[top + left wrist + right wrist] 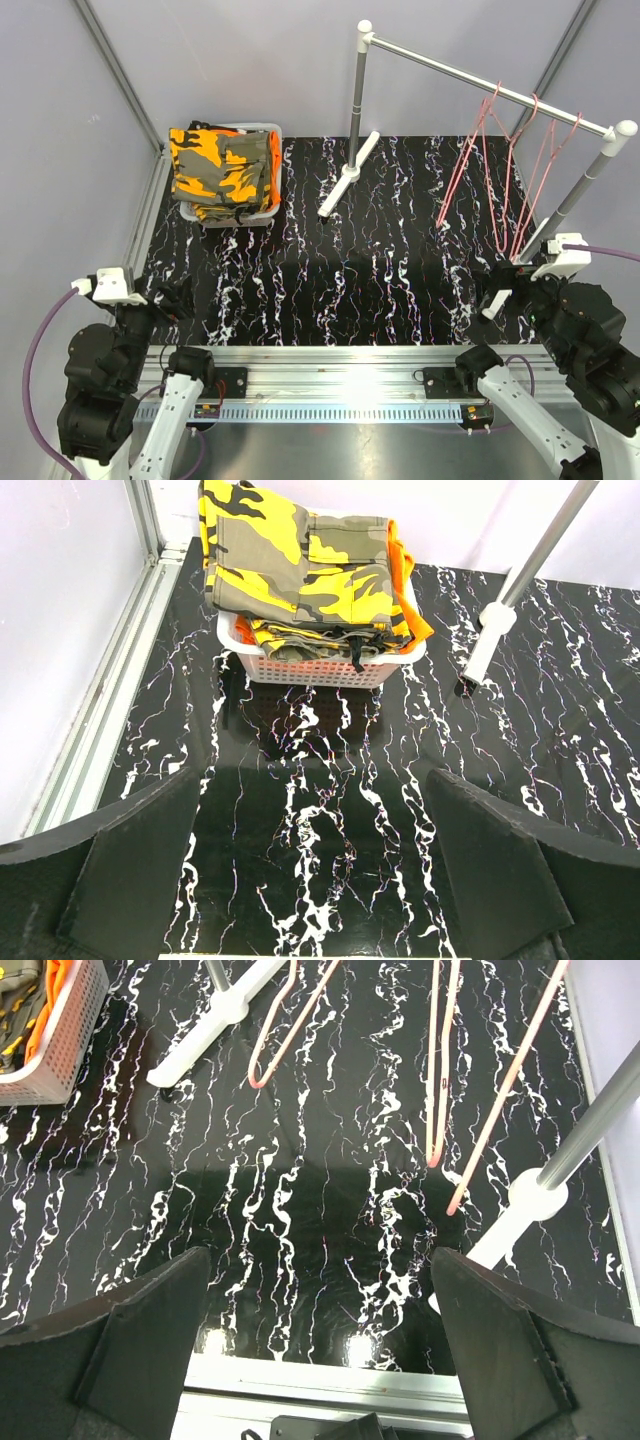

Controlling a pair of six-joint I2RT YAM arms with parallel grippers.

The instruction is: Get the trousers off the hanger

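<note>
Left arm: we see it folded back at the near left corner, with the left pincer (312,780) high over the black, white-veined, marble-look worktop (400,280) and aimed at the far left corner.
Left pincer state: its two black fingers stand wide apart, and only worktop shows between them.
Right arm: we find it folded at the near right corner, with the right pincer (320,1255) high over the worktop and aimed toward the far side.
Right pincer state: its fingers are spread just as wide, again with only worktop between them.
Hangers: beyond the right pincer, pink thin-wire hangers (505,170) hang from the silver metal rail (480,85) of a white-footed rack, their lower ends close to the worktop.
Basket: a white perforated plastic basket (320,670) stands at the far left of the worktop, well apart from the hangers.
Basket contents: the orange-and-olive camouflage trousers (300,570) lie folded on top, overhanging the rim. The plain bright orange trousers (412,600) peek out beneath them on the right.
Deeper layers: we cannot tell what lies under these two pairs.
</note>
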